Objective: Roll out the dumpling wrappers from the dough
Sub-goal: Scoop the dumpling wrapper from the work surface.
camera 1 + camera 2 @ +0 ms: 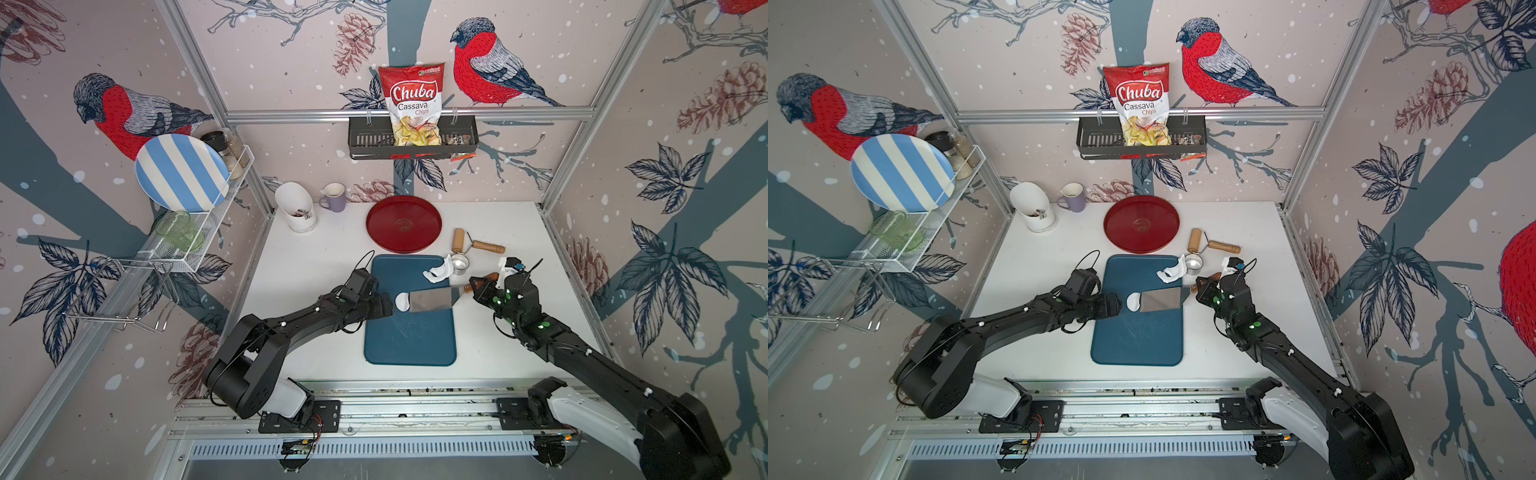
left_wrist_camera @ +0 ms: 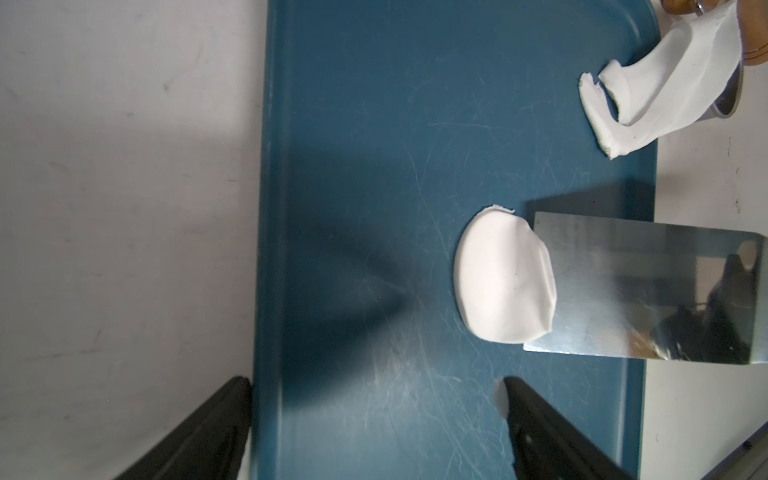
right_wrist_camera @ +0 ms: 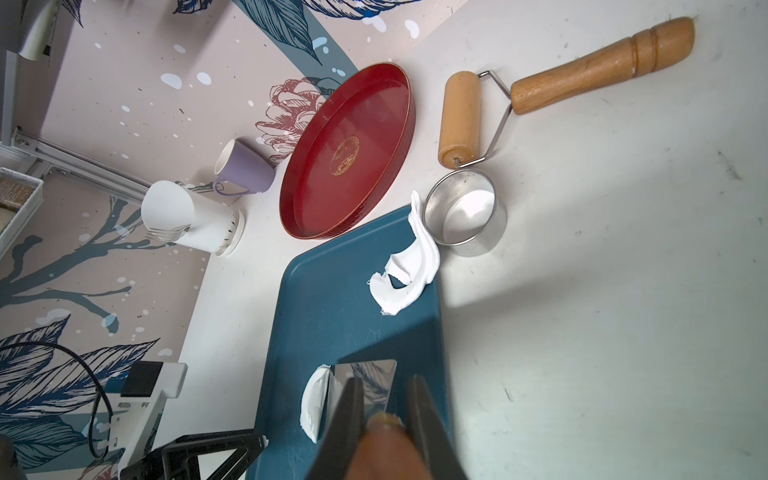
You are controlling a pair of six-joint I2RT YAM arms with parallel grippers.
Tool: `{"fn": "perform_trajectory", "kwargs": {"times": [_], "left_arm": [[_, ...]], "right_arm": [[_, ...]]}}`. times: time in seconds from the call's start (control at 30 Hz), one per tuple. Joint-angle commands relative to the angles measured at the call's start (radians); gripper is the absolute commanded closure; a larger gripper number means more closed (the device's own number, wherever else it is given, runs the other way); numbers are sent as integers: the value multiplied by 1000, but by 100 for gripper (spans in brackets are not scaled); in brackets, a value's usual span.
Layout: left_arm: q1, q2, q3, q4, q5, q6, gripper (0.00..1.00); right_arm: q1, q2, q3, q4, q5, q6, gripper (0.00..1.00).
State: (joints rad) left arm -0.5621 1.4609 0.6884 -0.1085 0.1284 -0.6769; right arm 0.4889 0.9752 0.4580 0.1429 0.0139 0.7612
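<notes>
Right gripper (image 3: 386, 415) is clamped tight on the brown handle of a spatula (image 1: 430, 300), fingers pinched in on both sides of it, which you see best from the right wrist. The spatula's shiny flat blade lies low over the blue board (image 1: 409, 336), and its front edge meets the dumpling wrapper (image 2: 503, 278), a small white disc sitting about mid-board, a bit toward the left side. In the left wrist view the wrapper's edge nearest the blade laps slightly up onto it, while the rest lies flat on the board. It's roundish, with one little ragged nick on the rim. Left gripper (image 2: 374, 399) is spread wide with nothing between the fingers, hanging just beside the wrapper on the side opposite the blade, over the board's left edge. Can't tell if it's actually touching the board. Further out, the dough (image 3: 407, 274) — a ragged, curled white strip — sits at the board's far right corner, leaning against a small steel ring (image 3: 465, 216) that stands on the white table just off the board. Just past the ring lies a wooden roller (image 3: 459, 118) with a wire frame and a wooden handle. A round red tray (image 1: 403, 224) sits right behind the board's far edge, and a purple mug (image 1: 333, 197) and a white utensil holder (image 1: 297, 208) stand at the back left of the table.
</notes>
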Motion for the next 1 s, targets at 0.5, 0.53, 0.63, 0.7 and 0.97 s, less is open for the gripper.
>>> {"fn": "perform_trajectory", "kwargs": {"times": [0.5,0.53,0.63,0.7,0.97], "left_arm": [[-2,3,21,13,4,11,5],[-2,2,20,15,4,10,5],[-2,0,16,16,5,8,5],[-2,-1,16,18,5,8,5],[-1,-9,7,24,5,4,5]], "right_arm": [[21,69,-16,104,-14,36,100],[23,74,-15,106,-14,38,100],[27,85,-16,116,-15,41,100],[28,91,-16,121,-20,44,100],[27,82,-37,152,-26,61,100]]}}
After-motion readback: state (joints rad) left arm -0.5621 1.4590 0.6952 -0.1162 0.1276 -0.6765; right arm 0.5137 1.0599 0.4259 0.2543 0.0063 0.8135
